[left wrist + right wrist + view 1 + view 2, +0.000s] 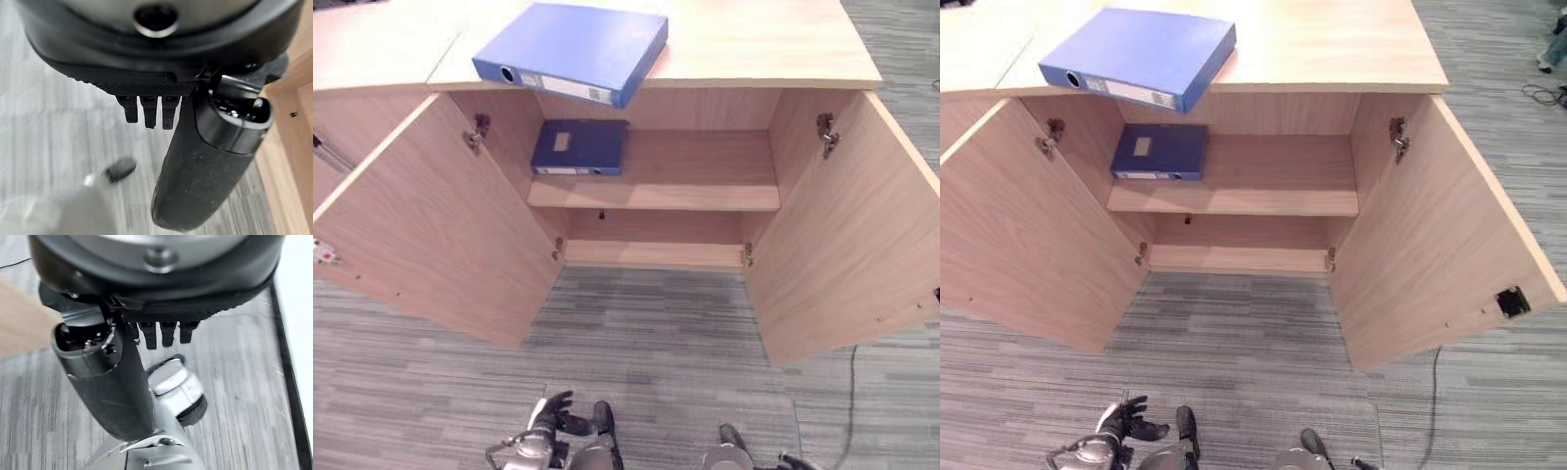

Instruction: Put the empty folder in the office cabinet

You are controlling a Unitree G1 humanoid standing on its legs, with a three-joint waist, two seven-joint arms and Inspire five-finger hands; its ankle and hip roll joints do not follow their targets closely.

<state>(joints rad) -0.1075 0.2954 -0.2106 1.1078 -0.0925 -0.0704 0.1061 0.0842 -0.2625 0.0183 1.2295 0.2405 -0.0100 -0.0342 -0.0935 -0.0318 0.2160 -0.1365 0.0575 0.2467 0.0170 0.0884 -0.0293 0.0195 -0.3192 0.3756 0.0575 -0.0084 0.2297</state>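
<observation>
The office cabinet (656, 186) stood with both doors swung wide, its top, one shelf and floor all exposed. On the cabinet's top, toward its left end, lay the blue folder (573, 49), flat, with its labelled spine and one corner jutting over the front edge. A darker, thinner folder (579, 147) lay flat on the shelf just below that overhang, at the shelf's left; the rest of the shelf to its right was bare.

Judged from its boxy lever-arch build, the blue folder would be stiff and, if empty, light, with a smooth cover that could slide on the wood. The overhanging spine edge looked the best place to take hold, thumb beneath and fingers on top, or one hand on each long side.

The left hand (556, 413) hung low, well in front of the cabinet, fingers loosely spread, holding nothing. The right hand (161, 335) showed straight fingers in its wrist view, also empty, over carpet (646, 333).
</observation>
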